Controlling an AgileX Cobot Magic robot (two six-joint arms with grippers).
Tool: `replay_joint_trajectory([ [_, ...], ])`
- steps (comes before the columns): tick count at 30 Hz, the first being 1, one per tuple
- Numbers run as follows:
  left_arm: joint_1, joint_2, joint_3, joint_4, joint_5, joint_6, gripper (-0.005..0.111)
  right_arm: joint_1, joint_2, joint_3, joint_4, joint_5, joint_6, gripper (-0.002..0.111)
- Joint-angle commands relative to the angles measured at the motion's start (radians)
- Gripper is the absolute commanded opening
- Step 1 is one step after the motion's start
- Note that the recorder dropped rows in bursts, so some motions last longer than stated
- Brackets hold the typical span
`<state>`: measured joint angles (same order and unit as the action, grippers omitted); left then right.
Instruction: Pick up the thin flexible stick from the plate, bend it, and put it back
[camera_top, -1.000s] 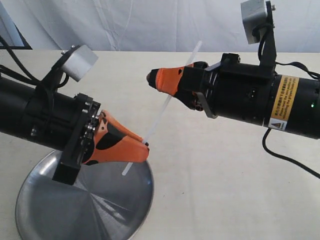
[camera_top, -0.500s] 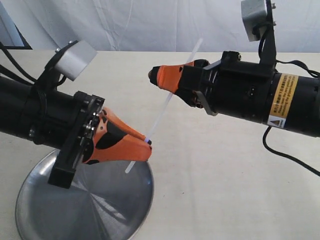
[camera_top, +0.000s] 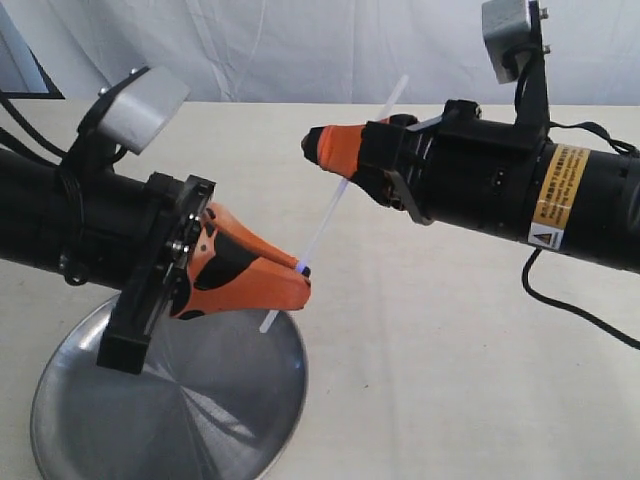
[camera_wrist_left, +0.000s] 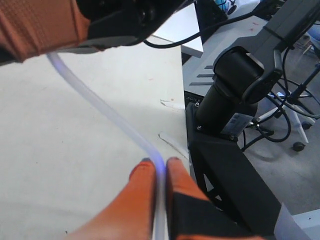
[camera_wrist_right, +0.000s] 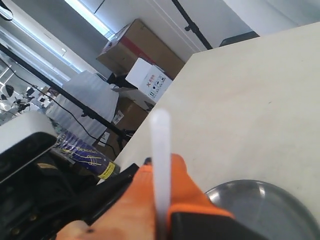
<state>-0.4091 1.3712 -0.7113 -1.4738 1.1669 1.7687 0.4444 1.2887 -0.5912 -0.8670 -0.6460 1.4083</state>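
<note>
Since the earlier frame, left fingers (camera_top: 255, 285) have shifted slightly rightward, steepening the thin flexible stick (camera_top: 324, 222). Left fingers pinch its lower part; right fingers (camera_top: 340, 152) pinch it higher up. Stick is held in the air, slightly curved, over the rim of the plate (camera_top: 200, 425) on the counter (camera_top: 430, 360).

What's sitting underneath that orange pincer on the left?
The shiny steel plate, with the stick's lower end poking out above it. The left pincer and arm hide the plate's far rim.

plate (camera_top: 232, 402): near rim cut off by frame edge | stick (camera_wrist_right: 161, 150): blurred close-up
</note>
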Motion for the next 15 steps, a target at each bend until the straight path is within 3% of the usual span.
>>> replay_joint_trajectory([
  [1, -0.003, -0.01, -0.004, -0.136, 0.054, 0.049, 0.0, 0.002, 0.013, 0.004, -0.044, 0.039, -0.022, 0.0],
  [15, -0.003, -0.01, -0.004, -0.202, 0.052, 0.141, 0.0, 0.045, 0.013, 0.004, -0.044, 0.122, -0.03, 0.0],
])
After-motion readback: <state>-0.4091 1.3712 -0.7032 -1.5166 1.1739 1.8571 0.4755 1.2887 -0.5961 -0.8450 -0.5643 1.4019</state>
